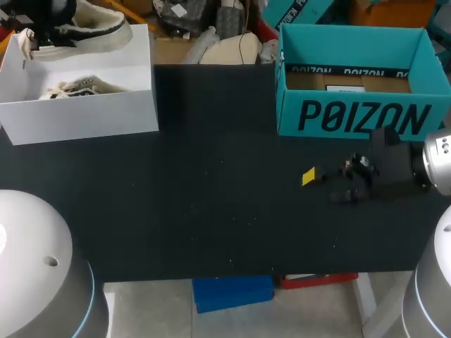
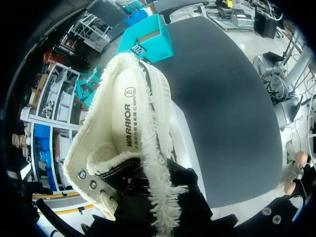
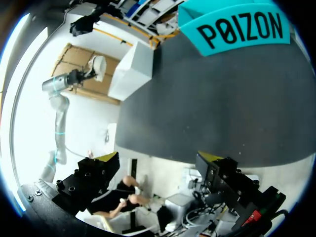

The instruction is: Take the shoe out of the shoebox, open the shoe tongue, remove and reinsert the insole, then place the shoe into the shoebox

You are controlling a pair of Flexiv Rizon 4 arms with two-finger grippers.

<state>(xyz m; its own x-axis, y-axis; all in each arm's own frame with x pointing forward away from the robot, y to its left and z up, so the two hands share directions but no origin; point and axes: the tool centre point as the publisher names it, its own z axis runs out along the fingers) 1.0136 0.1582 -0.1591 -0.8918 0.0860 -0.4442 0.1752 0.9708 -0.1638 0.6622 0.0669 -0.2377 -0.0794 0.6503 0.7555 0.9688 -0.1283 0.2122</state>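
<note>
Two shoes noted; one shoe (image 1: pixel 83 32), cream with fleecy lining, hung just above your white shoebox (image 1: pixel 84 116) at the far left of the dark surface (image 1: pixel 211 211), your left jaws closed on its collar; the second shoe (image 1: pixel 77 88) lay inside that box; your right jaws stood wide open over the surface, near the teal box (image 1: pixel 352 116).

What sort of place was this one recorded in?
Probably a robot lab bench: black table, white shoebox with a shoe above it, teal box, right gripper over the table.
</note>
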